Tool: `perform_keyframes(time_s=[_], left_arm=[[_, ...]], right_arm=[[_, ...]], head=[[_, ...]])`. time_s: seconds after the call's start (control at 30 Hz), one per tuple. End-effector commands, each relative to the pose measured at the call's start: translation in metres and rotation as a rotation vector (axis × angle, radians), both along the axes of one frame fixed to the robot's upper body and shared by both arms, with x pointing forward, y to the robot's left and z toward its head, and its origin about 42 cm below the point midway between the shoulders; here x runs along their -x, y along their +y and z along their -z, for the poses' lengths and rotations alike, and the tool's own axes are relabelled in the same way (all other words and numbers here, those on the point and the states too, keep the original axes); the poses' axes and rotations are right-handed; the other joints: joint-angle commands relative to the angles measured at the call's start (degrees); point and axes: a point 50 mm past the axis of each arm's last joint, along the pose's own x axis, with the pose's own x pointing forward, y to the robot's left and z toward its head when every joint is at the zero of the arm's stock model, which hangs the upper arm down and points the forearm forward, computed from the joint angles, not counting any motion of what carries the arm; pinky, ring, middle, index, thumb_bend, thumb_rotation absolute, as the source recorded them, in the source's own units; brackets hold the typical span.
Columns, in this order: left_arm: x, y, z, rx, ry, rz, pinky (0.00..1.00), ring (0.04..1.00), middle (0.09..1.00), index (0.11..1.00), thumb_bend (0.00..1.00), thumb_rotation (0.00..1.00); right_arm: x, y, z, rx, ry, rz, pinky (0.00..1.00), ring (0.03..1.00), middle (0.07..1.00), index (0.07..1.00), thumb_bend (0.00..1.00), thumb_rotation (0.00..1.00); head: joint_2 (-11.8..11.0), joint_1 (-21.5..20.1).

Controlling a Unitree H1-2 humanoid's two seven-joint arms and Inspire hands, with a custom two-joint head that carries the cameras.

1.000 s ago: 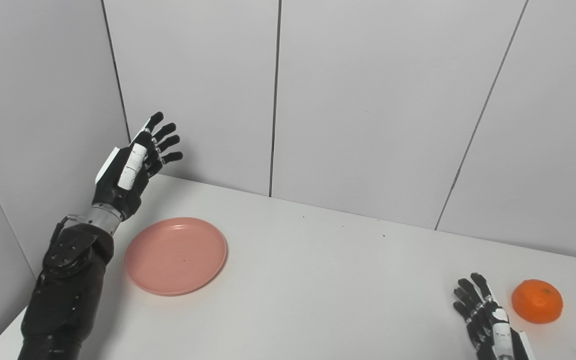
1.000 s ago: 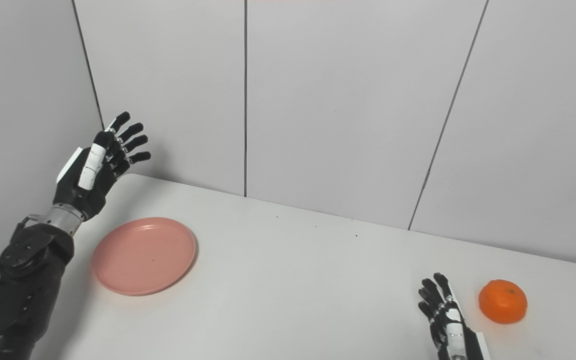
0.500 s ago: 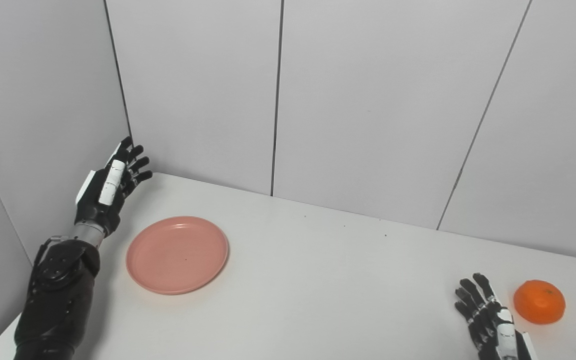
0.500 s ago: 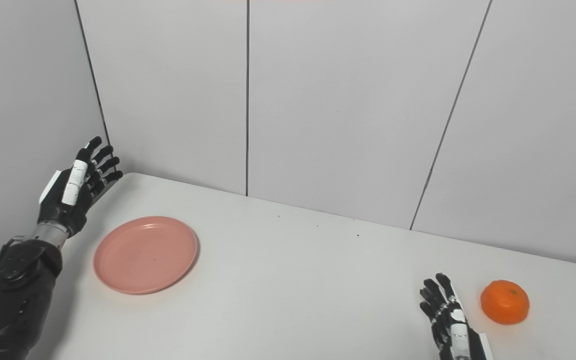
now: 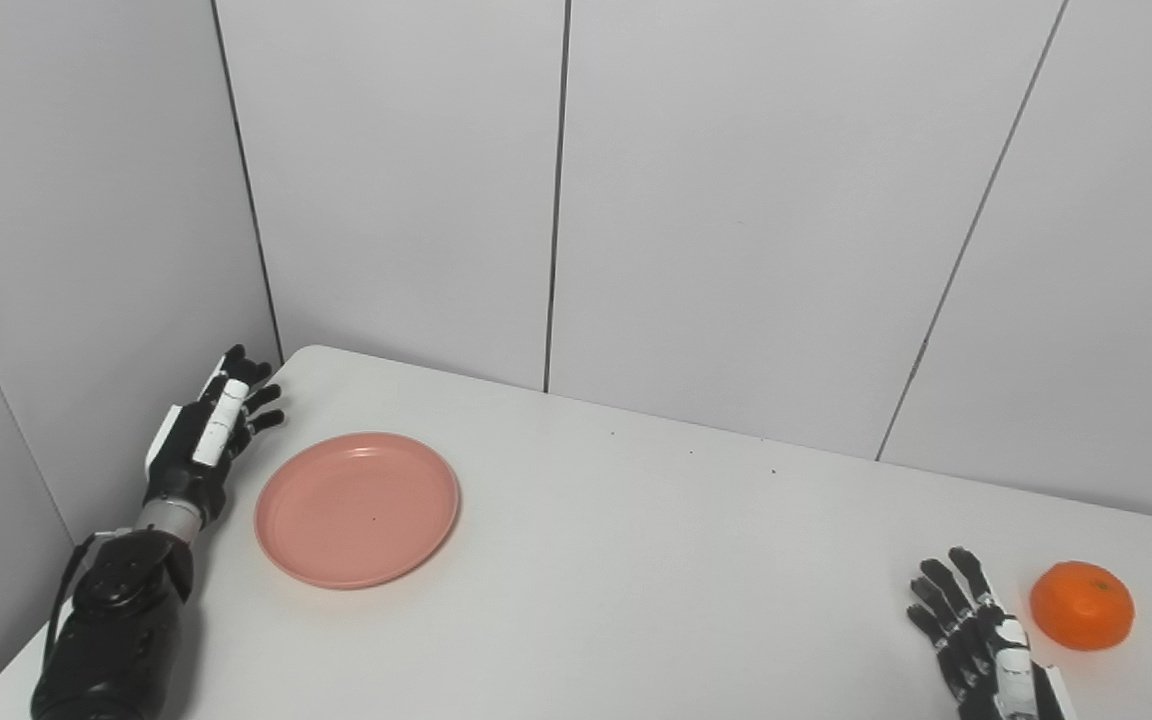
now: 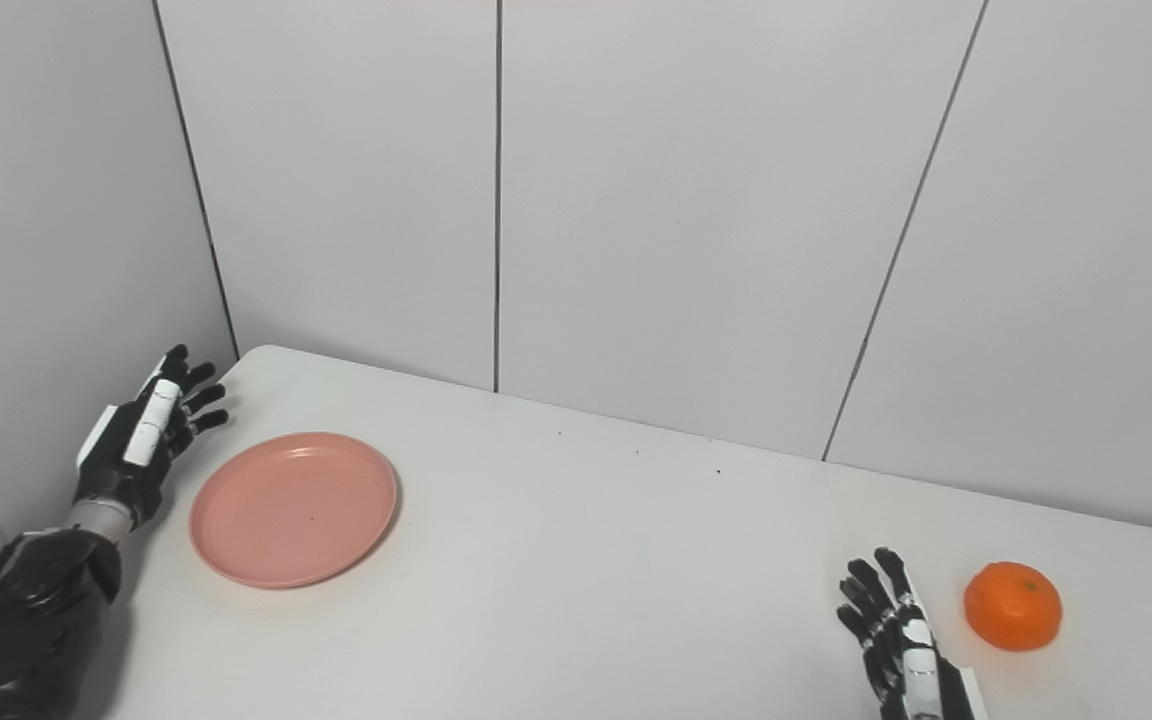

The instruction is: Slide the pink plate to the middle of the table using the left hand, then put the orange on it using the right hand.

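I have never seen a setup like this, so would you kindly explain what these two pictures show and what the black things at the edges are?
Both pictures come from two cameras side by side on a humanoid robot's head, so they show one scene from slightly different spots. The black things are its hands, on arms entering from the bottom edge. The left hand is open, beside the pink plate at the table's left edge, apparently not touching it. The right hand is open too, next to the orange but apart from it. Plate and orange lie on a white table with grey wall panels behind. Neither hand holds anything.
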Motion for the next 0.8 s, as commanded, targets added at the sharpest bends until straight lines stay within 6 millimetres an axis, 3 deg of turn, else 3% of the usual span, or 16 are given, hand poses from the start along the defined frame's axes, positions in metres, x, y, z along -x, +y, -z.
perform_keyframes(time_s=[0.0, 0.2, 0.4, 0.77], left_arm=[[-0.013, 0.007, -0.027, -0.067, -0.094, 0.011, 0.80, 0.878, 0.927, 1.000, 1.00, 0.82], [-0.014, 0.011, -0.010, -0.049, -0.050, 0.006, 0.74, 0.845, 0.898, 0.975, 1.00, 0.78], [-0.013, 0.005, 0.002, 0.002, -0.034, 0.030, 0.76, 0.882, 0.905, 0.986, 1.00, 0.79], [-0.014, -0.025, 0.009, 0.067, -0.030, 0.151, 0.86, 0.928, 0.965, 1.000, 1.00, 0.76]], right_arm=[[0.029, 0.001, 0.044, -0.023, 0.162, 0.011, 0.91, 0.911, 0.910, 0.956, 0.81, 1.00], [0.029, 0.001, 0.044, -0.027, 0.167, 0.013, 0.91, 0.910, 0.910, 0.960, 0.82, 1.00], [0.029, 0.001, 0.044, -0.023, 0.164, 0.013, 0.91, 0.906, 0.907, 0.957, 0.82, 1.00], [0.029, 0.003, 0.043, -0.020, 0.160, 0.014, 0.90, 0.903, 0.906, 0.955, 0.80, 1.00]], head=[[0.1, -0.1], [0.2, -0.1], [0.3, -0.3], [0.5, -0.6]])
